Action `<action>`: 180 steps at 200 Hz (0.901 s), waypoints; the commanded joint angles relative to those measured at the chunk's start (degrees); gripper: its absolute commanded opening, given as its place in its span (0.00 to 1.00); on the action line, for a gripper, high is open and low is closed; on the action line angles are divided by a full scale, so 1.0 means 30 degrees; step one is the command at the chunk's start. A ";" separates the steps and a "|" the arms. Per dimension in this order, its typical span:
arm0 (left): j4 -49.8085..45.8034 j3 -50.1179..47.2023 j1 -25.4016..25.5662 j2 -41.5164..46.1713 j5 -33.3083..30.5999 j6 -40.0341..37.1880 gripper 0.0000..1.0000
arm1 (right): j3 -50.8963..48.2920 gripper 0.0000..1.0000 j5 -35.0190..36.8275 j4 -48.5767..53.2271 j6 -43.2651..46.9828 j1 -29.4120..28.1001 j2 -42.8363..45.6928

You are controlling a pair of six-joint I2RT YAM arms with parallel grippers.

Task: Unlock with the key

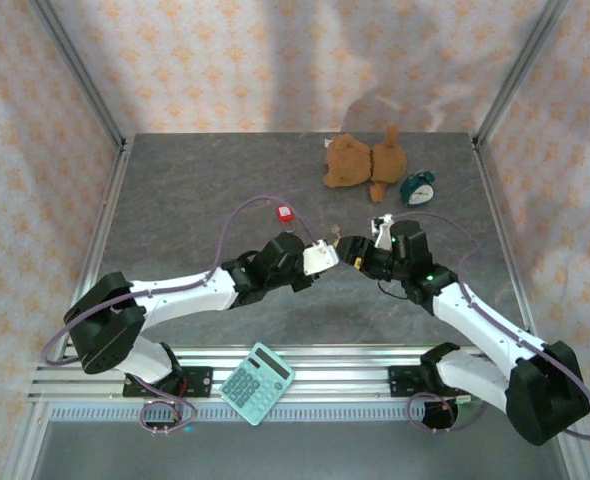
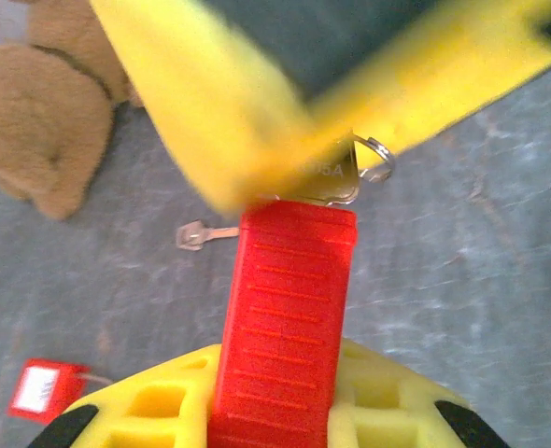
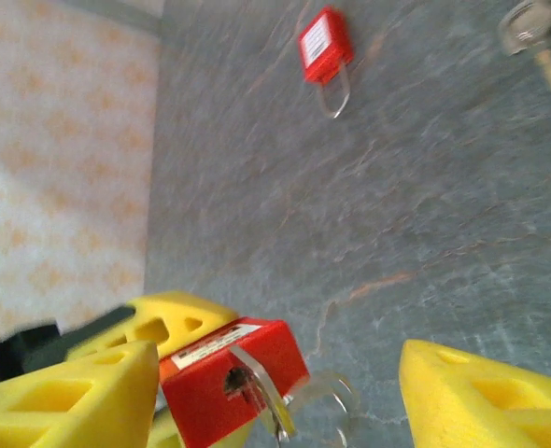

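Left gripper [image 2: 280, 397] clamps the red lock [image 2: 289, 299] above table centre, with the lock's long axis pointing right toward the right gripper [image 3: 277, 364]. Key [image 2: 330, 173] sits in the lock's right end. Right jaws stand wide, straddling the key. Likely next: close on the key head, then turn.

The red padlock [image 2: 285, 317] is a ribbed plastic block with a white label along one side. It is clamped by its body in the left tool [image 2: 275, 378], clear of the worktop [image 2: 481, 280], on the arm-base side of the teddy bear [image 1: 355, 160]. The silver key [image 2: 336, 173] sits in the keyhole on the padlock's end face. Its bow carries a stamp ending "5A" and a split ring [image 2: 378, 159].
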State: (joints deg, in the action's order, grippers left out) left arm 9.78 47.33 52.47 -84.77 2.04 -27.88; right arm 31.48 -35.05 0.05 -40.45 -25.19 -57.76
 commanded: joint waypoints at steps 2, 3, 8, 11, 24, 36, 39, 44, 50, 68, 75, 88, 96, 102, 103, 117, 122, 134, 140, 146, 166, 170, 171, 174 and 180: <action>0.4278 -0.0677 0.1387 -0.0684 -0.5002 -0.2721 0.15 | -0.0821 0.68 0.3188 -0.0143 -0.2975 -0.0012 0.0676; 0.4420 -0.0698 0.1456 -0.0745 -0.5185 -0.2866 0.15 | -0.0839 0.68 0.3217 -0.0212 -0.3052 -0.0012 0.0677; 0.5275 -0.0875 0.1780 -0.1036 -0.5987 -0.3549 0.14 | -0.0957 0.69 0.3327 -0.0487 -0.3412 -0.0012 0.0678; 0.5878 -0.0994 0.1948 -0.1229 -0.6475 -0.3958 0.14 | -0.0984 0.69 0.3354 -0.0582 -0.3537 -0.0033 0.0678; 0.8980 -0.1707 0.2582 -0.2020 -0.8444 -0.5813 0.13 | -0.1254 0.69 0.3392 -0.1315 -0.4451 -0.0041 0.0654; 1.1615 -0.2179 0.2948 -0.2774 -0.9714 -0.7289 0.13 | -0.1376 0.70 0.3522 -0.1598 -0.5070 -0.0061 0.0615; 1.2303 -0.2230 0.3035 -0.2977 -1.0101 -0.7641 0.12 | -0.1397 0.70 0.3510 -0.1622 -0.5152 -0.0043 0.0568; 1.3161 -0.2282 0.3119 -0.3312 -1.0624 -0.8208 0.12 | -0.1455 0.70 0.3487 -0.1725 -0.5296 -0.0047 0.0543; 1.4299 -0.2322 0.3257 -0.3700 -1.1241 -0.8871 0.12 | -0.1539 0.70 0.3416 -0.1892 -0.5502 -0.0042 0.0555; 1.7375 -0.2364 0.3491 -0.4912 -1.2483 -1.0977 0.12 | -0.1884 0.70 0.3240 -0.2321 -0.6141 -0.0048 0.0706; 1.8666 -0.2288 0.3593 -0.5470 -1.2984 -1.1728 0.12 | -0.2036 0.71 0.3193 -0.2441 -0.6403 -0.0054 0.0793; 2.1398 -0.2159 0.3736 -0.6745 -1.3676 -1.3569 0.12 | -0.2294 0.71 0.3238 -0.2583 -0.6681 -0.0061 0.0909; 2.3187 -0.1989 0.3856 -0.7611 -1.3961 -1.4875 0.12 | -0.2399 0.71 0.3248 -0.2647 -0.6813 -0.0075 0.0942; 2.3670 -0.1711 0.3995 -0.8048 -1.4219 -1.5673 0.11 | -0.2480 0.71 0.3214 -0.2765 -0.6886 -0.0072 0.0913; 2.3667 -0.1640 0.4005 -0.8059 -1.4262 -1.5817 0.11 | -0.2529 0.72 0.3179 -0.2807 -0.6917 -0.0071 0.0891; 2.3665 -0.1087 0.4172 -0.9284 -1.4460 -1.6851 0.09 | -0.2836 0.72 0.2840 -0.3820 -0.7253 -0.0064 0.0709; 2.3682 -0.0990 0.4228 -0.9489 -1.4357 -1.6965 0.09 | -0.2920 0.72 0.2736 -0.4170 -0.7323 -0.0095 0.0653; 2.3689 -0.0740 0.4339 -0.9788 -1.4348 -1.7000 0.08 | -0.3052 0.71 0.2690 -0.4796 -0.7363 -0.0063 0.0496; 2.3665 -0.0663 0.4379 -0.9850 -1.4417 -1.7041 0.07 | -0.3011 0.71 0.2586 -0.4946 -0.7317 -0.0056 0.0401; 2.3690 -0.0550 0.4392 -0.9886 -1.4464 -1.7113 0.07 | -0.2977 0.70 0.2423 -0.5116 -0.7268 -0.0060 0.0259; 2.3678 -0.0287 0.4396 -0.9887 -1.4604 -1.7105 0.06 | -0.2936 0.64 0.1933 -0.5756 -0.7340 -0.0073 -0.0153; 2.3685 -0.0261 0.4396 -0.9915 -1.4598 -1.7133 0.06 | -0.2958 0.62 0.1887 -0.5888 -0.7369 -0.0094 -0.0194; 2.3674 -0.0255 0.4410 -0.9916 -1.4597 -1.7133 0.06 | -0.2962 0.62 0.1873 -0.5927 -0.7359 -0.0082 -0.0212; 2.3683 -0.0206 0.4423 -0.9931 -1.4597 -1.7159 0.06 | -0.2980 0.61 0.1832 -0.6023 -0.7390 -0.0072 -0.0243; 2.3677 -0.0170 0.4425 -0.9936 -1.4626 -1.7163 0.06 | -0.2995 0.57 0.1770 -0.6178 -0.7415 -0.0079 -0.0288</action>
State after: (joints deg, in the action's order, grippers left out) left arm 75.29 44.71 65.43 -114.80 -39.68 -77.60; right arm 22.70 -28.34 -13.23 -61.98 -25.21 -58.00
